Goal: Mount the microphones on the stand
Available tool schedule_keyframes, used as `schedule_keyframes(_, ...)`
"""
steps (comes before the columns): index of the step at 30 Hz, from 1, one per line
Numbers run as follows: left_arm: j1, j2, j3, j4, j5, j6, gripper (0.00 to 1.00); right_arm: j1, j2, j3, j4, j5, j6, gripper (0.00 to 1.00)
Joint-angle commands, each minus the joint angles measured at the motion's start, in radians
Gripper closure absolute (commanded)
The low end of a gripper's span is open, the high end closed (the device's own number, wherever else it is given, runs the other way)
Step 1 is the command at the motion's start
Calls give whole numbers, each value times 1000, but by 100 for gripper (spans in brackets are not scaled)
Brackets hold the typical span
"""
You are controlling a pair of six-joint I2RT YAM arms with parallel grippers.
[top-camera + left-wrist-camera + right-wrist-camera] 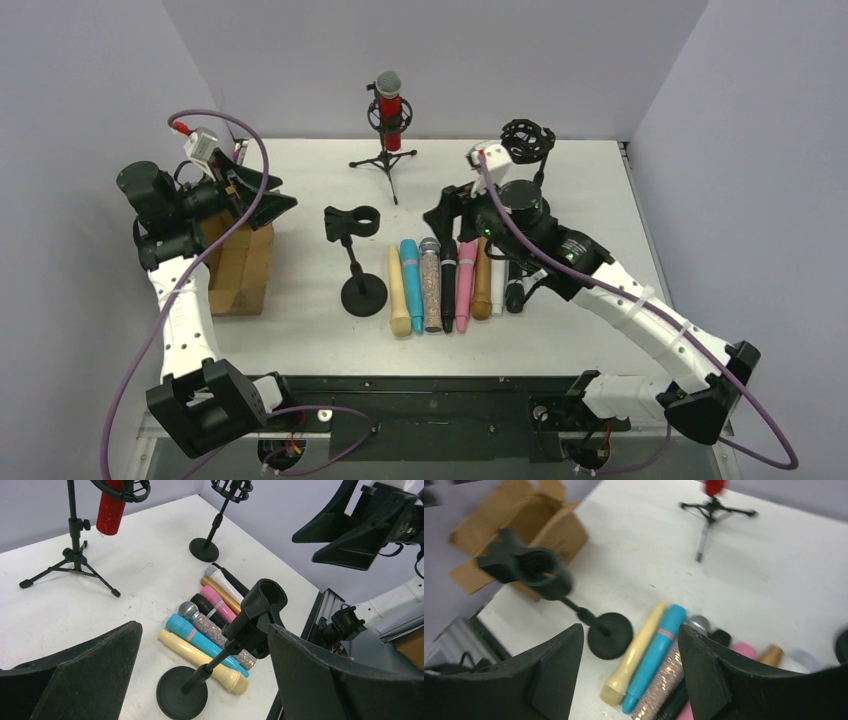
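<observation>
Directly beneath right gripper: microphones.

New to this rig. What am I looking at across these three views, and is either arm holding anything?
Two robot arms are bolted at the near edge of a white table. One picture comes from a fixed camera above and behind them; the other two come from cameras on each wrist, so the big black shapes at the bottom edges are that arm's own fingers.

The left gripper and right gripper are both open and hold nothing.

On the table: a row of microphones lying side by side, an empty clip stand, a tripod stand already carrying a red microphone, another round-base stand and a cardboard box.
</observation>
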Motion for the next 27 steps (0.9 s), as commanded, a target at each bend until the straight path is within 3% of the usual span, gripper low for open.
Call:
schedule_keyframes(1, 16, -27, 8, 38, -30, -32, 4, -85, -45, -122, -252, 366, 188, 38)
schedule_keyframes(4, 22, -21, 18, 3, -42, -41, 4, -105, -67, -233, -306, 444, 250, 41)
schedule_keyframes(10, 48, -44, -6, -63, -52, -35, 4, -110, -114, -397, -256, 500, 332, 48)
schedule_keyframes(18, 50, -58, -45, -92, -68, -20, 4, -157, -11, -403, -185, 511, 318, 58)
schedule_keyframes(27, 77, -72, 22, -312, -95, 129, 4, -168, 170, -409, -64, 445, 321, 64)
